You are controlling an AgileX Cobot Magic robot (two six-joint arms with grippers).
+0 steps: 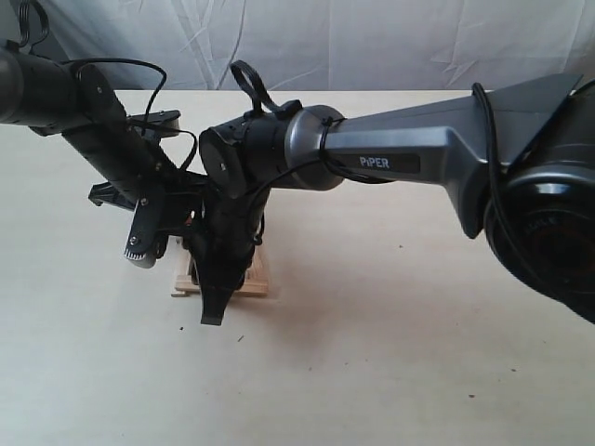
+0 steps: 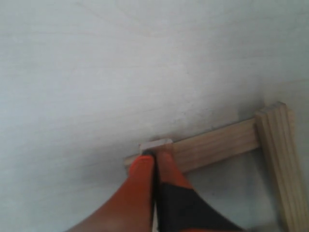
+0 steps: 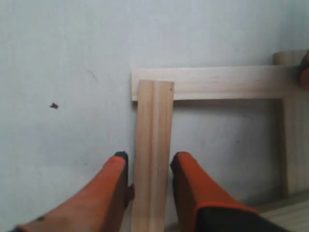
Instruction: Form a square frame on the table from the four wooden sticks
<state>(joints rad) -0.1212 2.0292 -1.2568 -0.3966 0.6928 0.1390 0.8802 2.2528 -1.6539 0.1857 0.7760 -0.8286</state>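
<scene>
The four wooden sticks lie as a rough square frame [image 1: 253, 277] on the table [image 1: 390, 353], mostly hidden under both arms in the exterior view. My right gripper [image 3: 148, 162] is open around one stick [image 3: 153, 145], whose far end overlaps a crosswise stick [image 3: 217, 82]. A third stick [image 3: 292, 140] runs down the far side. My left gripper [image 2: 155, 155] is shut, its orange fingertips [image 2: 143, 166] resting on the end of a stick [image 2: 217, 144], which meets another stick [image 2: 282, 164] at a corner.
A wrinkled white cloth backdrop [image 1: 372, 42] hangs behind the table. The right arm [image 1: 400, 163] reaches across the middle and crosses close to the left arm [image 1: 102, 130] above the frame. Tiny dark specks [image 3: 54, 105] dot the table.
</scene>
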